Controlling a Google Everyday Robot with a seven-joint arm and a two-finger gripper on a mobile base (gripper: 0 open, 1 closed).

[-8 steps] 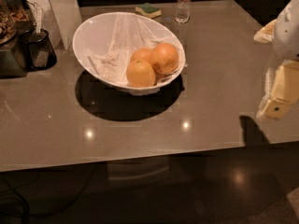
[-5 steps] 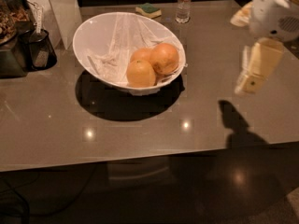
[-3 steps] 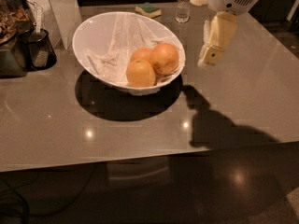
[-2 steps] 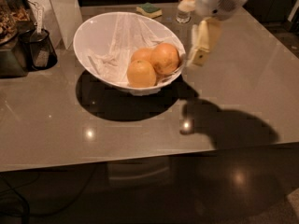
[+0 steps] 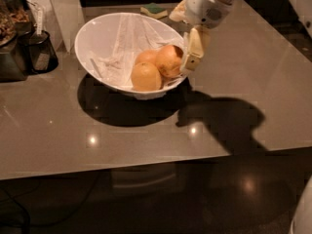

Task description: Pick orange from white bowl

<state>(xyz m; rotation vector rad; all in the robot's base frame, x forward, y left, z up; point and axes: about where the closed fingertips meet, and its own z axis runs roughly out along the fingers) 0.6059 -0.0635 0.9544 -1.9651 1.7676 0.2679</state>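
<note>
The white bowl [image 5: 109,33] sits tilted on the worktop [image 5: 275,72], its low side to the right, so the three fruits pool against that rim on the crinkled plastic. The orange [image 5: 169,61], the reddest, lies outermost, touching the yellower fruit [image 5: 146,77] and the paler one [image 5: 145,56]. The hand [image 5: 187,66] hangs pointing down just beside the orange at the bowl's right rim, probably lining up a reach from above. The hand is wide open.
</note>
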